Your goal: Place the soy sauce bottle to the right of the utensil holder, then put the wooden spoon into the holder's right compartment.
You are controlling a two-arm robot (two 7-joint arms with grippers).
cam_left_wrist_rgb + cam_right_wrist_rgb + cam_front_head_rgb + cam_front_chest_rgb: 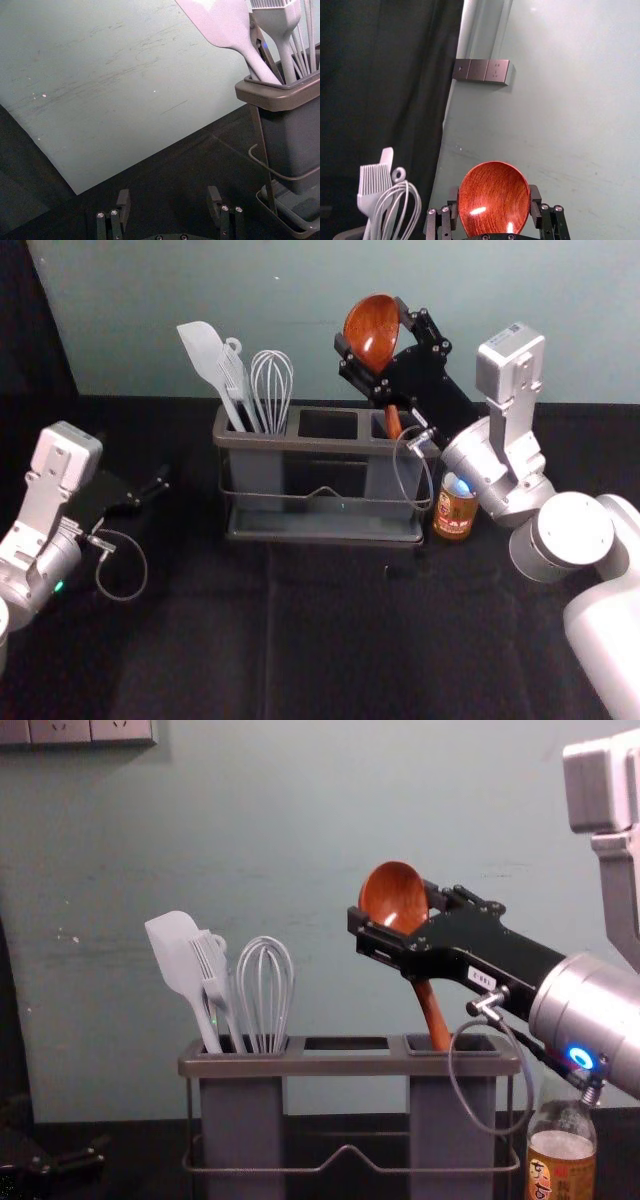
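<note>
The right wrist view is showing wall sockets [483, 70]; the chest view, a clear, orange-labelled soy sauce bottle [562, 1165] standing right of the grey rectangular holder [345, 1066]. My right gripper [393, 910] is pinching the red-brown wooden spoon's [388, 890] round bowl, handle reaching into the right compartment's opening. My left gripper [158, 485] is hovering left, spread wide.

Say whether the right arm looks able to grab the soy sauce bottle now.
No: the right gripper is closed on the wooden spoon, above the right compartment of the holder. The soy sauce bottle stands close by, beneath that arm, so emptied jaws might reach it.
</note>
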